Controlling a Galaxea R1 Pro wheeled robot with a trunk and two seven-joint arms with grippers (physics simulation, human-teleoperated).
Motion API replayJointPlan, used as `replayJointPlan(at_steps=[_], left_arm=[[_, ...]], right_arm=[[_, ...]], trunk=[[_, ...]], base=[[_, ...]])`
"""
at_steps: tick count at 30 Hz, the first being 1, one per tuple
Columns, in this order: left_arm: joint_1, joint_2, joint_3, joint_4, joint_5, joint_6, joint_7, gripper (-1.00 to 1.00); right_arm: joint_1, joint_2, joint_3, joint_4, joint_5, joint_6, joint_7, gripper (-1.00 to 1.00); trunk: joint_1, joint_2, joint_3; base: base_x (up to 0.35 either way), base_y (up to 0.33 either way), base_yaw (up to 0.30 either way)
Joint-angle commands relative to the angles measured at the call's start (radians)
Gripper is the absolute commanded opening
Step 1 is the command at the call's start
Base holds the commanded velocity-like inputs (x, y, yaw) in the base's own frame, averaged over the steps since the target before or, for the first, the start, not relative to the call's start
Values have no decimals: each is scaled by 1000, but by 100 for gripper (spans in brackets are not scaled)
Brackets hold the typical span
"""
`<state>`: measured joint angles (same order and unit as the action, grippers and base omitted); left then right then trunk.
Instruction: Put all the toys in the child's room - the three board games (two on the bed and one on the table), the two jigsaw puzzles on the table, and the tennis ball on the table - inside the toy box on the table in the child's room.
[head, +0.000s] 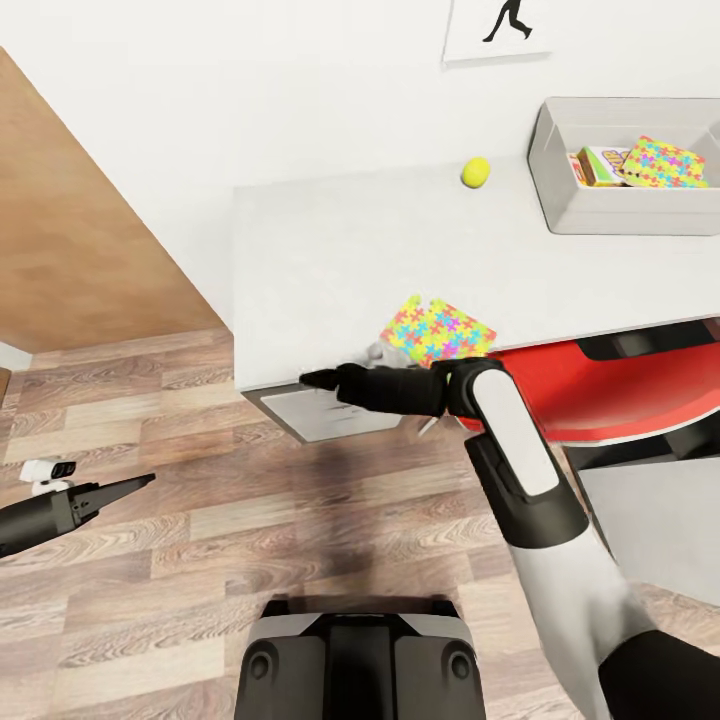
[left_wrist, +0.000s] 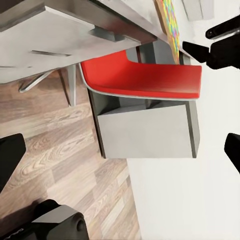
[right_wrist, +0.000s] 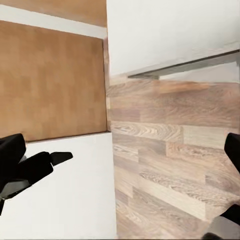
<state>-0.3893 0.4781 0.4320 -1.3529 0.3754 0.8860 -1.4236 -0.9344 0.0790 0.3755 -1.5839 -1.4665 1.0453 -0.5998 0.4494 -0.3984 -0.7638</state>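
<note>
Right gripper (head: 312, 379), jaw state indiscernible, reaches beside the jigsaw puzzle (head: 438, 331) at the table (head: 300, 260) edge, apparently for pickup.

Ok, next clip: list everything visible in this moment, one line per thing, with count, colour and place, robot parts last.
Toy box: one, pale grey, on the table's far right.
Jigsaw puzzles: two, multicolour; one at the table's near edge, one in the toy box.
Board games: at least two, one white-green, in the toy box beside the puzzle.
Tennis ball: one, yellow-green, on the table left of the toy box.
Table: one, pale grey top.
Chair: one, red, tucked under the table.
Wall picture: one, black silhouette on white, above the table.
Door: one, brown, left.
Floor: wood plank.
Right gripper: black, open, at the table's front edge beside the near puzzle.
Left gripper: black, low left over the floor.
Robot base: grey-black, bottom centre.
</note>
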Motion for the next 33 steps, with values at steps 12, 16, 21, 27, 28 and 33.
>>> replayJointPlan(at_steps=[12, 16, 21, 27, 28, 33], left_arm=[[0, 3, 2, 9, 2, 11, -2, 100], [0, 5, 3, 18, 1, 10, -2, 100], [0, 6, 5, 21, 1, 10, -2, 100], [0, 7, 8, 21, 0, 10, -1, 100], [0, 7, 8, 21, 0, 10, -1, 100], [0, 7, 8, 21, 0, 10, -1, 100]], right_arm=[[125, 6, 73, -1, -14, 2, 19, 100], [131, 15, 103, -1, -13, 2, 77, 100], [132, 20, 111, -2, -12, 2, 101, 100], [149, 11, 111, -2, -9, 1, 103, 100], [158, 9, 110, -2, -7, 1, 103, 100], [265, 3, 104, -2, 4, -2, 95, 100]], trunk=[[1, -2, -1], [1, -2, -1], [1, -2, -1], [1, -2, -1], [1, -2, -1], [1, -2, -1]], base=[[-9, 1, 0], [-148, 56, 0], [-61, 22, 0], [-8, 3, 0], [-2, 1, 0], [0, 0, 0]])
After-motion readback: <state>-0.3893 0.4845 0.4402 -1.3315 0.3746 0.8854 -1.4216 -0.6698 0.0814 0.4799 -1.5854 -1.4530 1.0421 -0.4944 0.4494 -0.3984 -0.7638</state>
